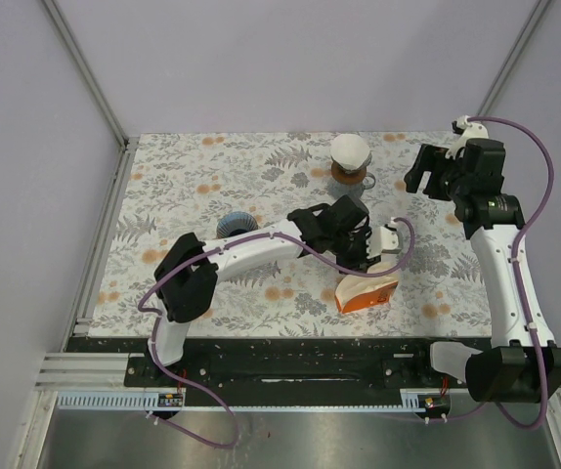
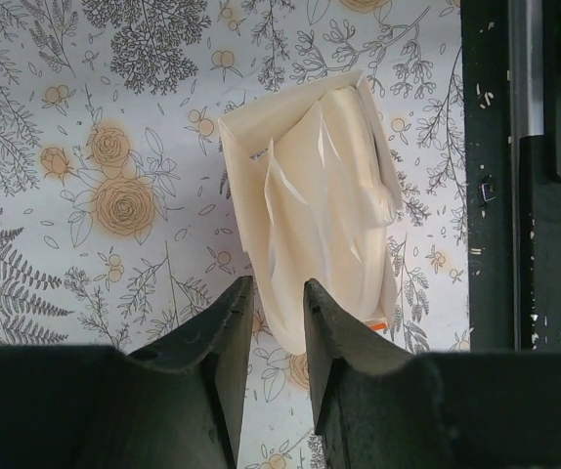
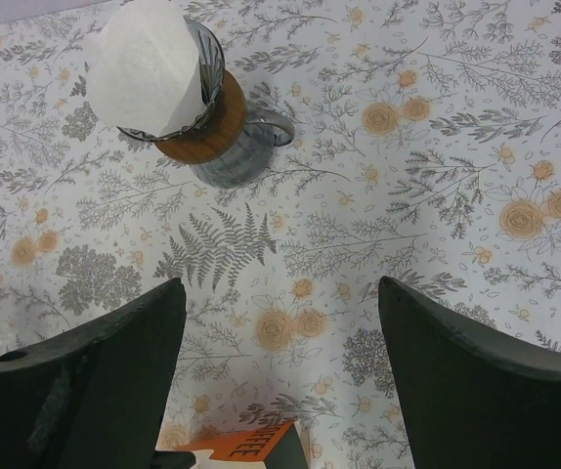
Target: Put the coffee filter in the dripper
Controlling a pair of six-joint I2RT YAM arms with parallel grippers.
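Observation:
The dripper (image 1: 349, 168), a grey glass cone with a wooden collar, stands at the far middle of the table with a white paper filter (image 1: 349, 149) in it. The right wrist view shows the dripper (image 3: 212, 132) and the filter (image 3: 149, 63) too. An orange pack with cream filters fanning out of it (image 1: 366, 291) lies near the front. My left gripper (image 1: 370, 259) hovers over it, jaws a narrow gap apart. In the left wrist view (image 2: 279, 293) the edge of the cream filters (image 2: 324, 215) lies at the fingertips, below them. My right gripper (image 1: 425, 178) is wide open and empty, right of the dripper (image 3: 280, 293).
A blue-grey ribbed cup (image 1: 237, 225) stands just beyond the left forearm. The black base rail (image 2: 530, 195) runs along the table's near edge, close to the pack. The orange pack's corner (image 3: 251, 445) shows at the bottom of the right wrist view.

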